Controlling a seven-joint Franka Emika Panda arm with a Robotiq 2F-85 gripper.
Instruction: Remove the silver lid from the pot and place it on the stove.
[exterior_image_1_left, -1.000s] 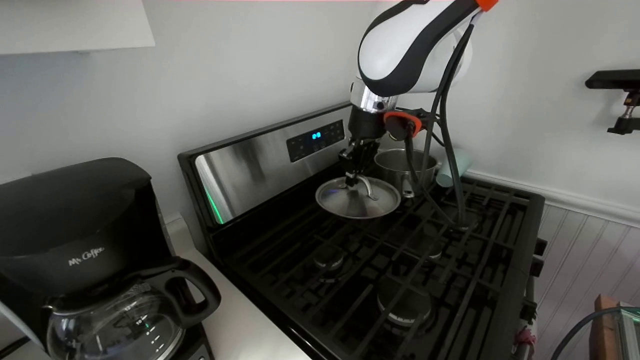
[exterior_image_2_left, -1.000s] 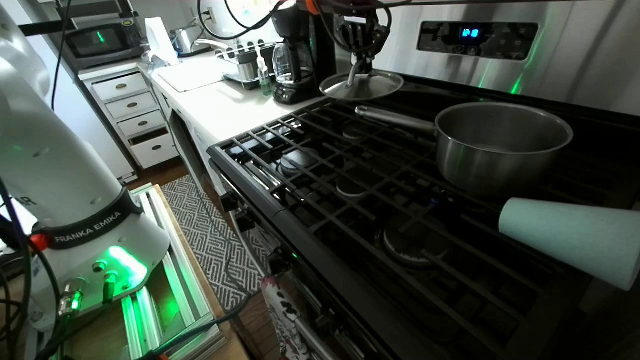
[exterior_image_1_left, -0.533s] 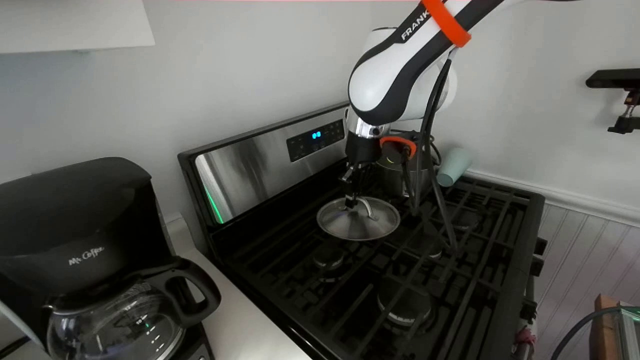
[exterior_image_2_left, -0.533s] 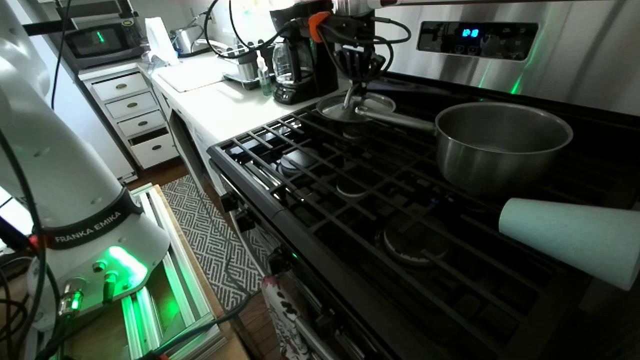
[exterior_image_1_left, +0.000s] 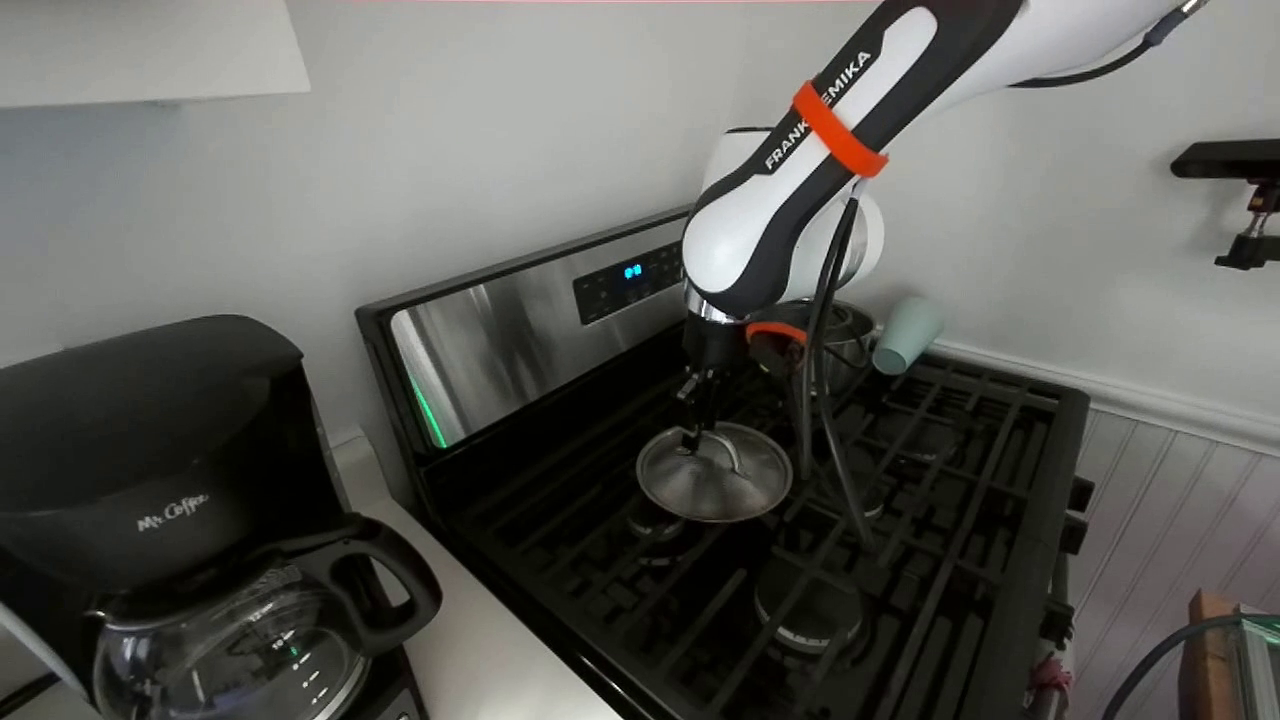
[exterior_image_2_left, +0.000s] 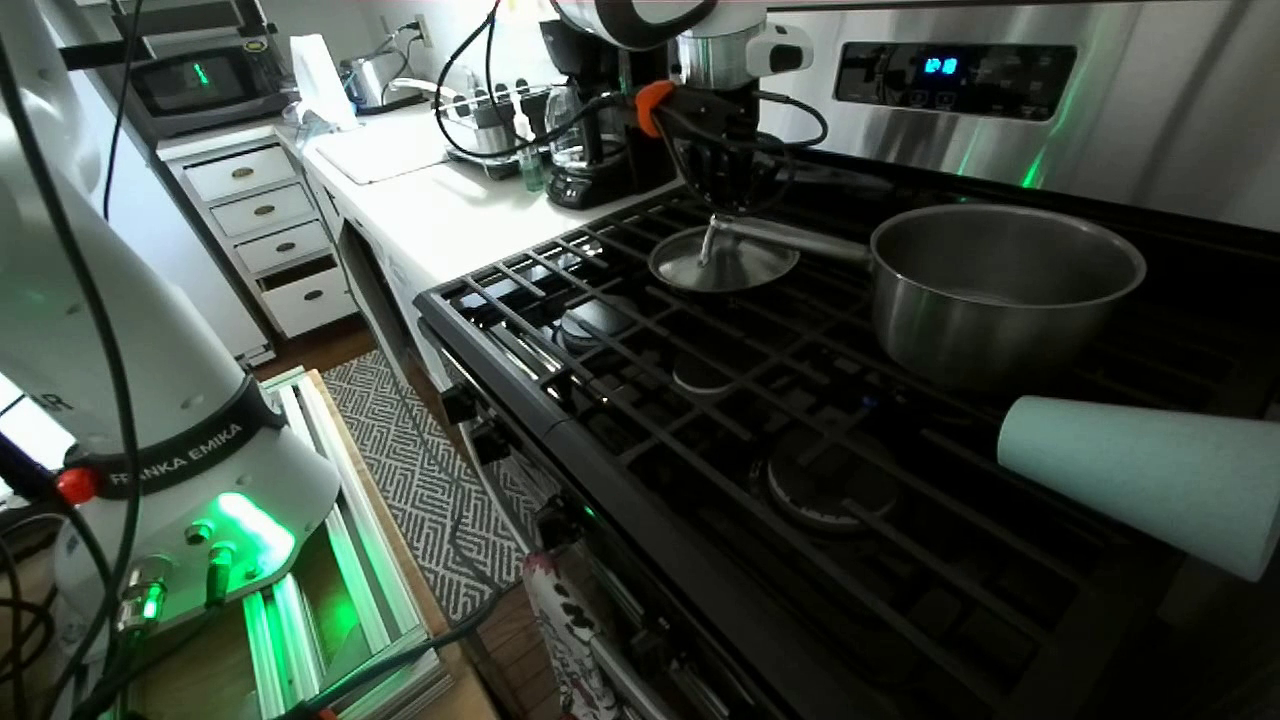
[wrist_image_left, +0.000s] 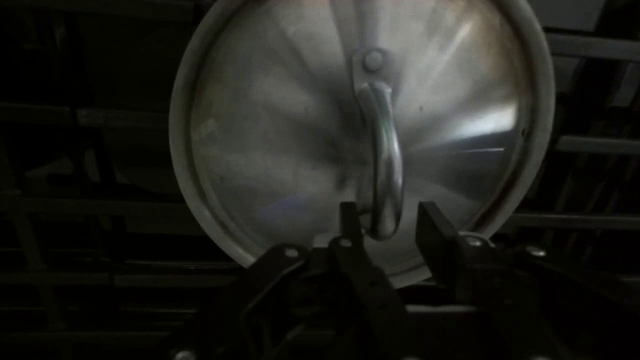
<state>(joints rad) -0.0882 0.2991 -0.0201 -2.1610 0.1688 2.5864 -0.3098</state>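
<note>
The silver lid (exterior_image_1_left: 715, 490) lies level, knob side up, over the grates of the stove (exterior_image_1_left: 520, 345), beside the pot; it looks set down on them. It also shows in an exterior view (exterior_image_2_left: 745, 270) and the wrist view (wrist_image_left: 280, 145). My gripper (wrist_image_left: 387, 210) has its fingers either side of the lid's arched handle (wrist_image_left: 387, 165). A gap shows between handle and right finger; the left finger is close to it, contact unclear. The gripper (exterior_image_1_left: 697, 440) is open. The pot (exterior_image_2_left: 950, 325) stands uncovered at the back, partly hidden by the arm in an exterior view (exterior_image_1_left: 850, 355).
A pale teal cup (exterior_image_2_left: 1130, 470) lies on its side near the pot. A black coffee maker (exterior_image_1_left: 150, 430) with a glass carafe stands on the counter (exterior_image_1_left: 480, 640) beside the stove. Cables hang from the arm over the grates. The stove's back panel (exterior_image_2_left: 1150, 110) rises behind.
The arm has come down with the lid, away from the pot, to the grates. The handle now has space beside it between the fingers. The pot and cup have not moved.
</note>
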